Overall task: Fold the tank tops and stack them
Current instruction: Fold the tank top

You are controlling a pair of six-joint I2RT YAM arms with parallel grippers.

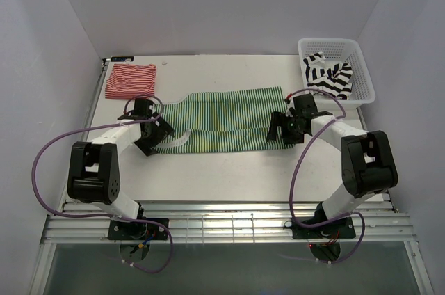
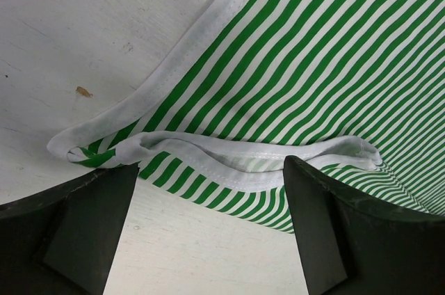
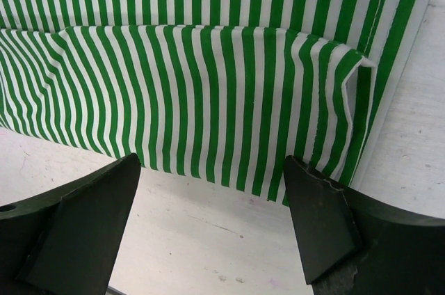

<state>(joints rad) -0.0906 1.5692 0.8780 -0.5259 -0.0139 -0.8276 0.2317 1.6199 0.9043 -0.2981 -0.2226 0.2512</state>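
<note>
One green-and-white tank top (image 1: 222, 117), ends at left gripper (image 1: 158, 133), right gripper (image 1: 277, 129)

Green-and-white top (image 2: 334, 51): soft cloth, matt, white stitched binding. Table (image 2: 83, 24): white, matt, scuffed and speckled. Basket (image 1: 337, 47): white plastic lattice, smooth.

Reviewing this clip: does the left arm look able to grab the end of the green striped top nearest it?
Probably yes. The left tool is open, and the white-trimmed end of the green top lies on the table just ahead of it. Nothing sits between them.
</note>
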